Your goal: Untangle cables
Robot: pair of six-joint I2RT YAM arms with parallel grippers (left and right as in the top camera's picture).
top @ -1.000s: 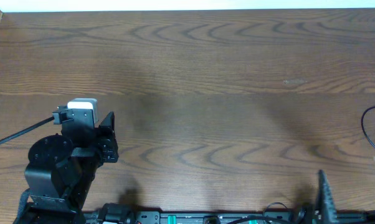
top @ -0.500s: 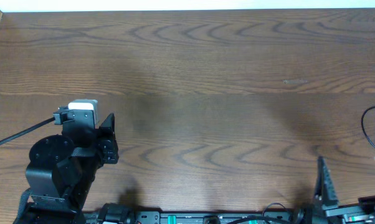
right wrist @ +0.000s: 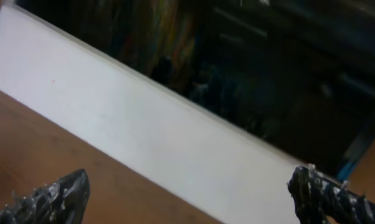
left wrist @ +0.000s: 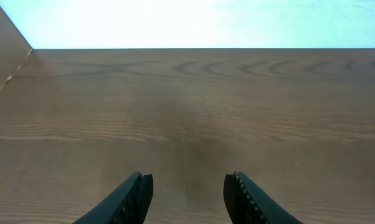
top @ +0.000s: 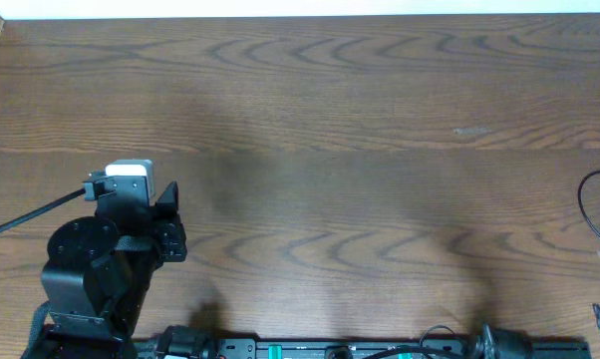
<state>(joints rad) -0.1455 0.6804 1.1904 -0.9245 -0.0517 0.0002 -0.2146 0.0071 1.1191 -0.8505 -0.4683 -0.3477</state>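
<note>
Since a second ago the right gripper (right wrist: 187,190) has sunk lower at the 4 o'clock corner, spread wide and empty, while the left gripper (left wrist: 187,186) hangs half-parted and empty at 8 o'clock, so the cables (top: 587,204) at 3 o'clock lie untouched, probably the next target.

A dark wood-grain table (top: 330,150) fills the overhead view, with a white strip (top: 310,8) bordering its edge at twelve o'clock.
</note>
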